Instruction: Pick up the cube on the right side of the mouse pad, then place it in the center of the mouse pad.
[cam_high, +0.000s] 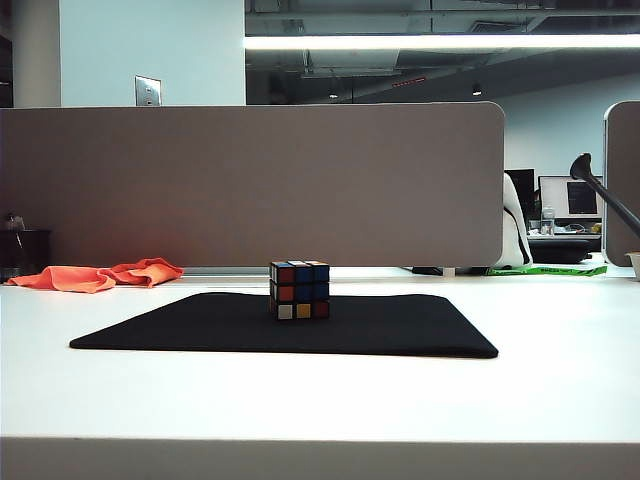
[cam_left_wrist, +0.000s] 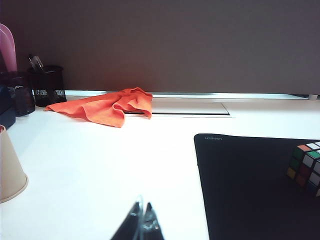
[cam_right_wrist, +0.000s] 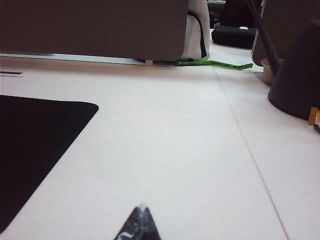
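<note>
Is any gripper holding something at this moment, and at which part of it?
Nothing is held. The left gripper and right gripper are shut and empty; the cube stands free on the mouse pad.

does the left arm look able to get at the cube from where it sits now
Probably yes. The cube stands alone on the mouse pad, with only bare pad and white table between it and the left gripper. The jaws look shut and would need opening first.
</note>
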